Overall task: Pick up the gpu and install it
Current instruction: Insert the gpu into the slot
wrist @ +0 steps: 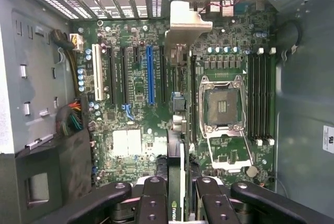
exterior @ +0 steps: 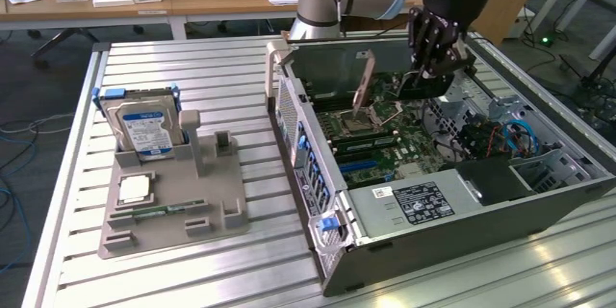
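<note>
Gripper (exterior: 433,70) grasps the gpu (wrist: 178,130) edge-on above the motherboard (wrist: 130,145) inside the open computer case (exterior: 462,243), beside the CPU socket (wrist: 223,106). A hard drive (exterior: 144,128) stands well apart on the counter (exterior: 212,70).

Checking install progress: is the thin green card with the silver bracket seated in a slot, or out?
Out. The gripper holds the gpu edge-on above the motherboard; the long blue slot is empty.

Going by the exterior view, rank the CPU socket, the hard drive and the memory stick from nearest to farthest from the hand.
From the hand, gripping the gpu:
1. CPU socket, inside the computer case.
2. Hard drive, upright in the grey holder, exterior view's left.
3. Memory stick, flat on that holder, nearer the camera.
</note>
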